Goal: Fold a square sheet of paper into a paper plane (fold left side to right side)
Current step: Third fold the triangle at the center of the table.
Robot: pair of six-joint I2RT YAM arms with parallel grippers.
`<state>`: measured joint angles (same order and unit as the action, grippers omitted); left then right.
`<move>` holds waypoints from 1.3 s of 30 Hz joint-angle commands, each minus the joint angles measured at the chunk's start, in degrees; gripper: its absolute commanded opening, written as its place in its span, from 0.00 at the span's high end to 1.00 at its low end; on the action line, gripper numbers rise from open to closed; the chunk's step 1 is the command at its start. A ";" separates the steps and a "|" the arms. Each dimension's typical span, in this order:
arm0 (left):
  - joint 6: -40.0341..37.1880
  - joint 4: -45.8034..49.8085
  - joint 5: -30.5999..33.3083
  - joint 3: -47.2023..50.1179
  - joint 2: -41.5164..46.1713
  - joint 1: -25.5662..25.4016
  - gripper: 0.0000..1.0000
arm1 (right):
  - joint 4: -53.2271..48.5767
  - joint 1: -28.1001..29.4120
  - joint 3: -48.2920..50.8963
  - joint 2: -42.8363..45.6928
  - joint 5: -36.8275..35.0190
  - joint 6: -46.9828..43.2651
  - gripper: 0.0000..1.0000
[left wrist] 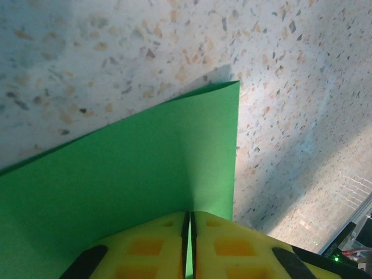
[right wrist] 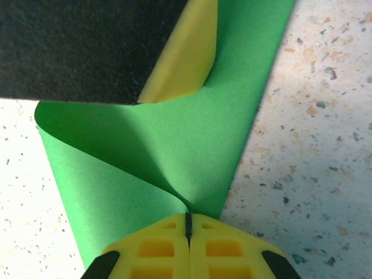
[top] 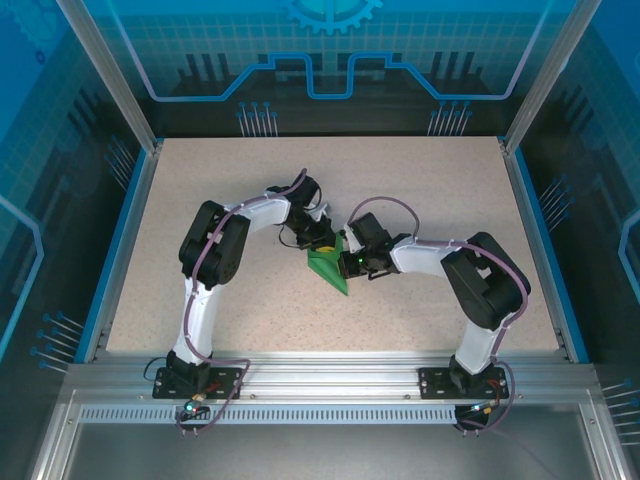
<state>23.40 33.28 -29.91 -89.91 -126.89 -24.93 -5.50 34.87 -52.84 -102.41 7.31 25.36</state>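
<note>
— pinching it from the right side only, we have the square sheet of paper (top: 328,268) near the middle of the surface (top: 240,190), between our two arms. how firm do we judge the hold?
— the right end effector (right wrist: 188,244) is clenched, pads together, with a soft bend of the green sheet running down into the seam. the left end effector (left wrist: 190,247) is slightly open. we see a thin green sliver between its pads, though they do not grip it.
— so the loose left side is our first worry?
— yes. if the left side stays loose, or the sheet slides out while part of it is off the surface, the flap could spring back and we would lose the alignment of the edges.
— and the bend itself?
— from the right wrist it is a rounded loop, not a crease. if we press it down where it sits, the fold line may land askew, and a crooked first fold would spoil the plane's wings further on.
— what about the arms?
— they sit very close. the left one's yellow finger (right wrist: 183,55) hangs just above the sheet in the right wrist view. moving either arm across could knock them together, and pulling in opposite directions could tear thin paper.
— then we would want small, matched moves, with one side yielding.
</note>
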 commanded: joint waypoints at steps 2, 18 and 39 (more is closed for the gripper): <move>-2.68 6.48 2.60 -4.00 1.51 0.27 0.83 | -4.79 0.80 0.18 -2.06 0.02 -1.13 1.00; -2.01 -3.29 -4.79 15.30 20.69 5.33 0.91 | -6.17 1.16 -0.55 -2.68 0.60 -1.81 1.00; 2.79 -16.47 -10.92 25.12 15.69 0.52 0.92 | -7.99 1.52 -1.86 -3.77 0.45 -2.48 1.00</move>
<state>25.58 17.56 -39.79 -64.45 -109.71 -24.14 -8.14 35.22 -54.94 -103.53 7.53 23.92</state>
